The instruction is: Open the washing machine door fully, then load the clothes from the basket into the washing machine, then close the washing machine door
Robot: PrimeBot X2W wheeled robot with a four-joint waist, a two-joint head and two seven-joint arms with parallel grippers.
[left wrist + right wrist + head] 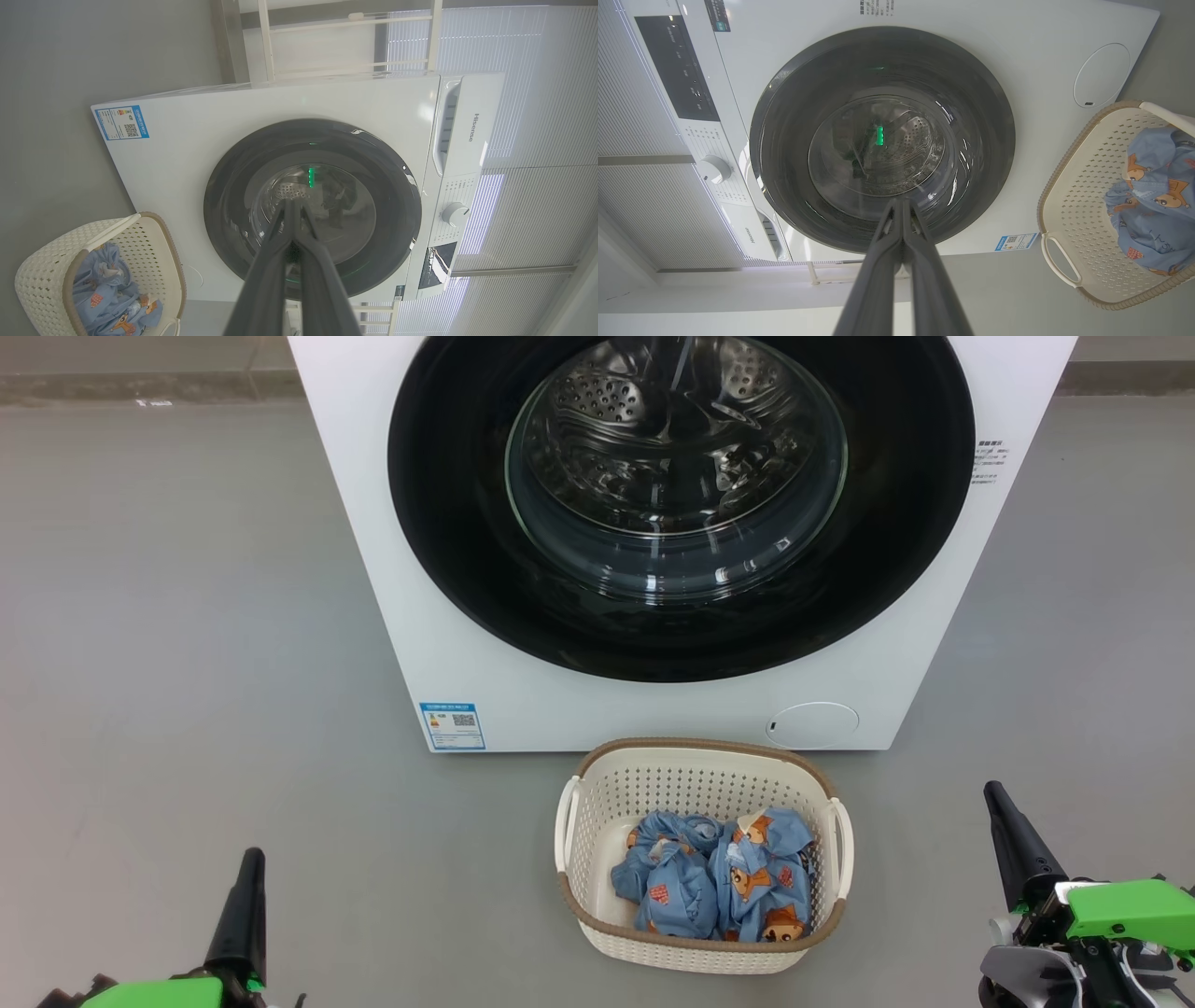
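The white washing machine (467,644) stands straight ahead with its black-rimmed round door (448,523) closed flat against the front; the steel drum shows through the glass. In front of it on the floor sits the cream basket (700,775), holding the light blue bear-print clothes (714,887). My left gripper (250,859) is shut and empty at the lower left, well left of the basket. At the lower right, my right gripper (995,793) is shut and empty too. In both wrist views the fingers (292,205) (901,205) point at the door (224,196) (784,140) from a distance.
Grey floor (187,616) spreads to both sides of the machine. A blue label (453,725) and a round service flap (812,724) mark its lower front. The control panel and dial (454,213) sit along its top, with white blinds (537,93) behind.
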